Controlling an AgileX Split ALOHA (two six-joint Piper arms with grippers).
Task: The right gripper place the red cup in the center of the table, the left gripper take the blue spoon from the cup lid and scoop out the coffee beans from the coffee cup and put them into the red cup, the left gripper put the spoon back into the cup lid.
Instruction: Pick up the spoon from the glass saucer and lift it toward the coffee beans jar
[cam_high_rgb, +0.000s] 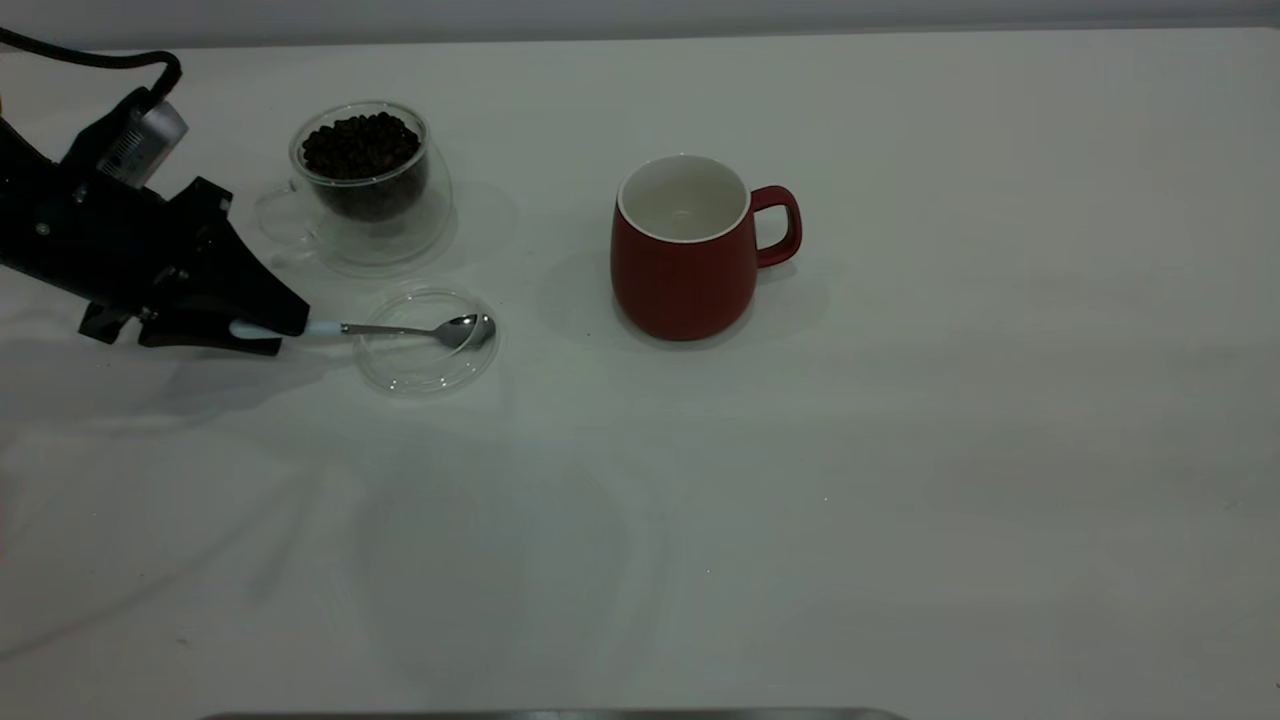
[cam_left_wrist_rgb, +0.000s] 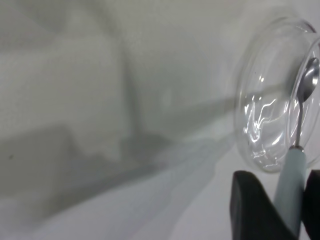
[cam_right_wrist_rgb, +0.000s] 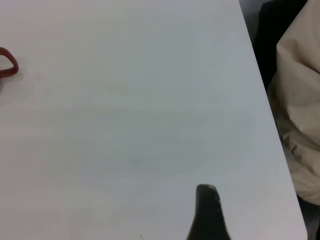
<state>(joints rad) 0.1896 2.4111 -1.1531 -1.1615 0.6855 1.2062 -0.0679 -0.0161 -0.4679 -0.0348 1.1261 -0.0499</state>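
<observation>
The red cup (cam_high_rgb: 685, 270) stands upright near the middle of the table (cam_high_rgb: 900, 450), handle to the right, its white inside empty. The coffee cup (cam_high_rgb: 400, 215) with the coffee beans (cam_high_rgb: 360, 145) stands at the far left. Just in front of it lies the cup lid (cam_high_rgb: 425, 365), with the blue spoon (cam_high_rgb: 400, 329) resting its bowl in it. My left gripper (cam_high_rgb: 285, 325) is low at the lid's left, closing on the spoon's pale handle (cam_left_wrist_rgb: 295, 170); the lid (cam_left_wrist_rgb: 265, 115) shows beyond it. My right gripper (cam_right_wrist_rgb: 207, 210) hovers over bare table, far from the red cup's handle (cam_right_wrist_rgb: 7, 65).
The table's edge runs along one side of the right wrist view, with beige cloth (cam_right_wrist_rgb: 300, 100) beyond it. A grey strip (cam_high_rgb: 550, 714) lies at the near edge in the exterior view. The right arm is out of the exterior view.
</observation>
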